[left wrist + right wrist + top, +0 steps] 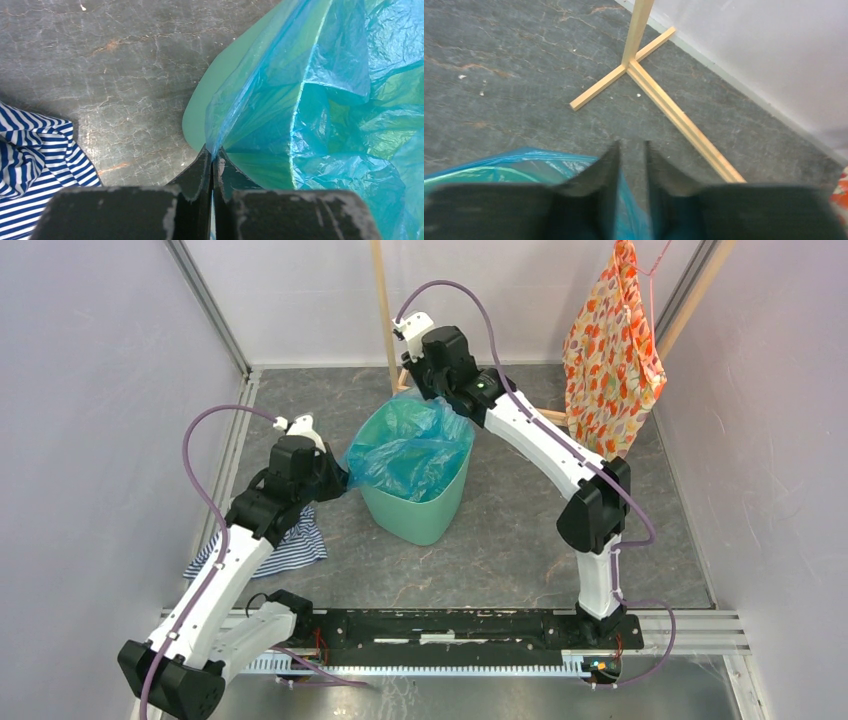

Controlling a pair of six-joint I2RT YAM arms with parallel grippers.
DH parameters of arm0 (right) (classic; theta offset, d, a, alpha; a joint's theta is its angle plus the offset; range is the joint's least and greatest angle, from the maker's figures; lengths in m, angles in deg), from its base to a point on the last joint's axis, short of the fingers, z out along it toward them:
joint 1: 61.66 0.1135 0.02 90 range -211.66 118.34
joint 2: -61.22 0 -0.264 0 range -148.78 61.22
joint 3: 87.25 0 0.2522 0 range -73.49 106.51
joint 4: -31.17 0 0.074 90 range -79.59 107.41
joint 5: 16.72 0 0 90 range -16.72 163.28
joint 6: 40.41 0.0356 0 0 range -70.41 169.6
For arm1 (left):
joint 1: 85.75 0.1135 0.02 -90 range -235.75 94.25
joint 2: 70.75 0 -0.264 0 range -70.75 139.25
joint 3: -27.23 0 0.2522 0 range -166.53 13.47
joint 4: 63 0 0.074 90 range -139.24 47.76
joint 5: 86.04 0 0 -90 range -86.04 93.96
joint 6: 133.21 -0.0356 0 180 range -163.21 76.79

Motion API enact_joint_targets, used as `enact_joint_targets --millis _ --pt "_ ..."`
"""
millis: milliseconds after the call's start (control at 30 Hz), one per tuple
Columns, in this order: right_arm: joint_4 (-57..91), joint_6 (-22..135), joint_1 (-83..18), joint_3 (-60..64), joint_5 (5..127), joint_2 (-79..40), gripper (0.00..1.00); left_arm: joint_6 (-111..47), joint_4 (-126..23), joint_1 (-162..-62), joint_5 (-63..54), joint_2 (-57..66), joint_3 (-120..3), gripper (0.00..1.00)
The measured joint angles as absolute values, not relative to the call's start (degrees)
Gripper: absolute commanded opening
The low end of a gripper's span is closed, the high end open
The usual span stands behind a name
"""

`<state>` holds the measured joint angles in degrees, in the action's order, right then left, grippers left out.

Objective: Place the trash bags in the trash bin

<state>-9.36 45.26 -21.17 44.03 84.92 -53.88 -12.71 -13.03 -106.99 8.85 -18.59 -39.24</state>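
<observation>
The mint-green trash bin (425, 515) stands upright mid-floor. The light-blue trash bag (410, 445) sits in its mouth and spills over the left and far rim. My left gripper (343, 480) is at the bin's left side, shut on the bag's edge. In the left wrist view the jaws (214, 156) pinch the film of the bag (320, 75) just outside the bin's wall (200, 117). My right gripper (425, 395) is over the bin's far rim. In the right wrist view its jaws (632, 150) stand slightly apart with the bag's film (524, 162) loose between them.
A blue-and-white striped cloth (290, 550) lies on the floor under my left arm, also in the left wrist view (30, 165). A wooden stand (639, 65) rises just behind the bin. Orange floral fabric (610, 360) hangs at the back right. Walls close in left, right and behind.
</observation>
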Motion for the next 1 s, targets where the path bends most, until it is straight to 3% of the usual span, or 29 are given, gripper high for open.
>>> enact_joint_targets --millis 100,133,367,567,733,1000 --pt "-11.04 46.22 -21.15 44.03 84.78 -53.1 0.68 -12.71 -13.97 -106.99 8.04 -18.78 -38.56 0.07" --pt "-11.46 46.59 -21.15 44.03 84.74 -52.7 0.73 -12.71 -14.28 -106.99 7.84 -18.78 -38.39 0.07" --pt "-14.38 47.25 -21.15 44.14 84.33 -47.02 0.93 -12.71 -15.63 -106.99 6.88 -18.81 -37.78 0.07" --pt "-15.26 47.38 -21.15 44.16 85.61 -40.77 0.93 -12.71 -16.33 -106.99 6.79 -18.81 -37.75 0.07" --pt "-18.58 47.59 -21.17 43.72 89.07 -37.84 0.86 -12.71 -16.4 -106.99 6.82 -18.78 -37.71 0.07" --pt "-23.04 50.68 -21.46 34.02 89.96 -31.42 0.83 -12.71 -16.4 -106.99 6.82 -18.81 -37.71 0.07"
